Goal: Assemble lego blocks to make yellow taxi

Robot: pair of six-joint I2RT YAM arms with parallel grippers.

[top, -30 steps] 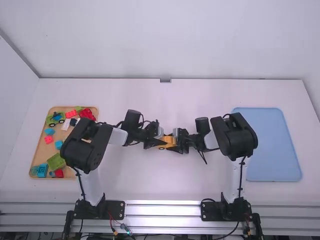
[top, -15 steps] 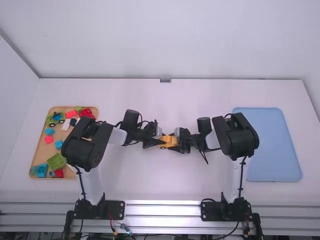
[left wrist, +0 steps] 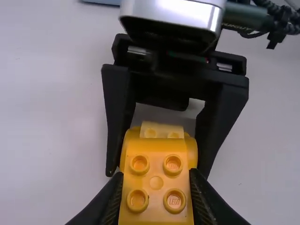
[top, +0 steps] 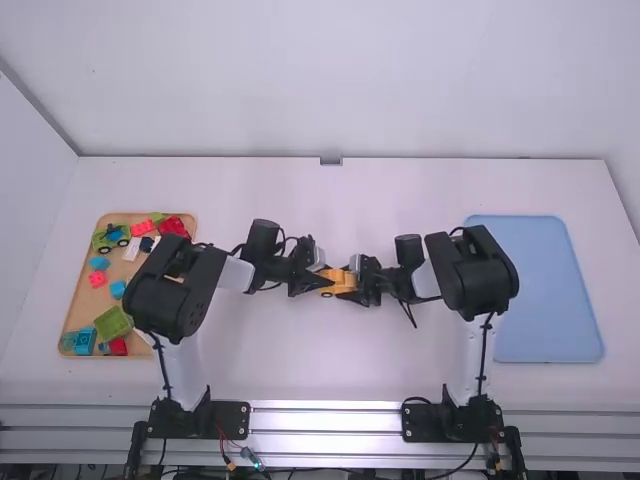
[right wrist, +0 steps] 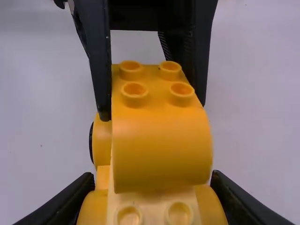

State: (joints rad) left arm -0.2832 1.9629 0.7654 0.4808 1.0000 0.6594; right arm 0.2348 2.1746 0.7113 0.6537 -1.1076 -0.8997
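Apparently fitting the curved yellow block [right wrist: 161,145], pinched in the left claw [left wrist: 156,180], onto the yellow base [right wrist: 101,140], clamped in the right claw [right wrist: 152,176], mid-worktop [top: 330,370] — next, press evenly, check seating.

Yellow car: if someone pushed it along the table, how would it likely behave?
The yellow car would probably roll, as a round wheel shows low on its side. Its blocks look like hard plastic, so I'd expect stiffness, not bending. Its smooth, curved block might be a bit slippery under a push.
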